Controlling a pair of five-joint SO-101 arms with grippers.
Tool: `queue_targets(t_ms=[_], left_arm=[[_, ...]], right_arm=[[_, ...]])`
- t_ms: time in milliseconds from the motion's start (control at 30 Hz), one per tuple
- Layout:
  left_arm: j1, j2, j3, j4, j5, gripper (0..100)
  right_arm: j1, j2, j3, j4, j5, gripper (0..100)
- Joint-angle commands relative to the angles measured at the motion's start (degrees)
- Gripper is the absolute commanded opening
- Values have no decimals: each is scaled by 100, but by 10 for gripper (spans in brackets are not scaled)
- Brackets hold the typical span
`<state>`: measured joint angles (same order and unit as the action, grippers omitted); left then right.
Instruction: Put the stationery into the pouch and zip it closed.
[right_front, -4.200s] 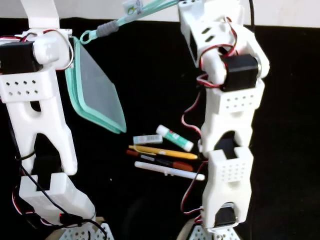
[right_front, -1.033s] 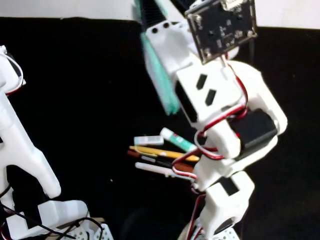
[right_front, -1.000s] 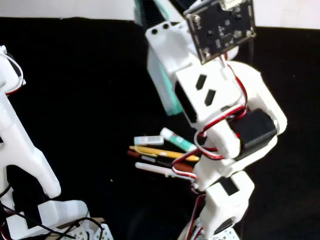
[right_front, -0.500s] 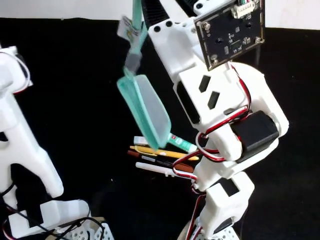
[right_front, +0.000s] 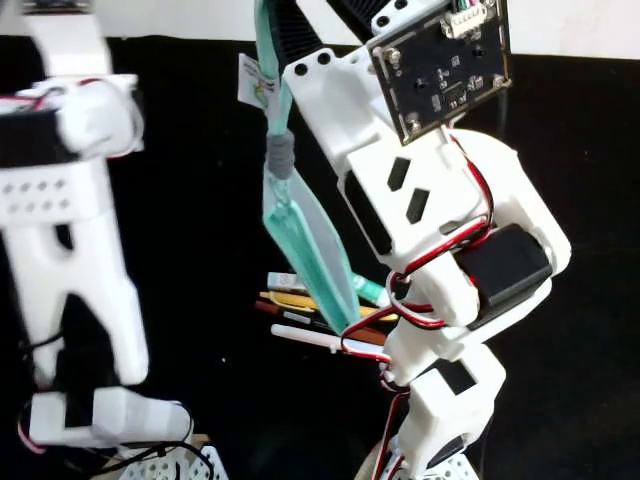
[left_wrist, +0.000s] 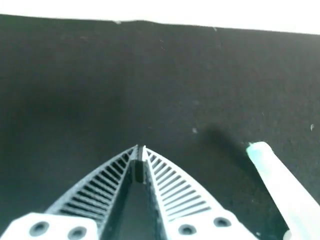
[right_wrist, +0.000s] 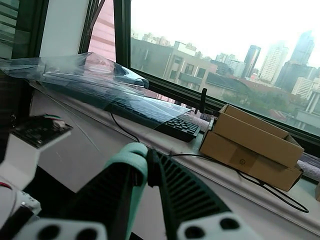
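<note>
Teal pouch (right_front: 305, 240) (high view): hangs edge-on by its strap (right_front: 277, 120) beneath my right arm (right_front: 430, 230), its lower corner just over the stationery (right_front: 300, 320). Half a second ago it swung broader. Four seconds ago it was flat-on beside my left arm (right_front: 70, 230).
stationery (high view): pens, glue stick and eraser lie loose mid-width on the black table (right_front: 190, 150), nearer my bases' edge. None is inside, so I judge loading not yet begun.
left arm (high view): upright by the table's left edge, well apart from the pouch.
left gripper (left_wrist: 140, 148) (left wrist view): fingers together on nothing, above bare cloth short of the far edge. The pale teal-tipped bar (left_wrist: 275, 180) nearby could be pouch or glue stick, I cannot tell.
right gripper (right_wrist: 147, 155) (right wrist view): clamped on the teal strap, aimed up toward a window sill.
room: bare cloth left of the pens could take the pouch. Dangling, it may sweep them.
</note>
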<state>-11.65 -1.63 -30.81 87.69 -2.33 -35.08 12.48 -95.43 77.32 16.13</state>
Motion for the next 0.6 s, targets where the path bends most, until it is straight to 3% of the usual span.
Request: queue_targets(t_ms=[0, 300, 567], left_arm=[[418, 268, 22, -325, -44, 7], [1262, 884, 40, -1081, -44, 8], [1587, 1974, 22, -1178, -44, 7]], right_arm=[[-40, -224, -629, 22, 53, 6], [-31, -224, -629, 207, 53, 6], [-22, -224, -629, 207, 53, 6]])
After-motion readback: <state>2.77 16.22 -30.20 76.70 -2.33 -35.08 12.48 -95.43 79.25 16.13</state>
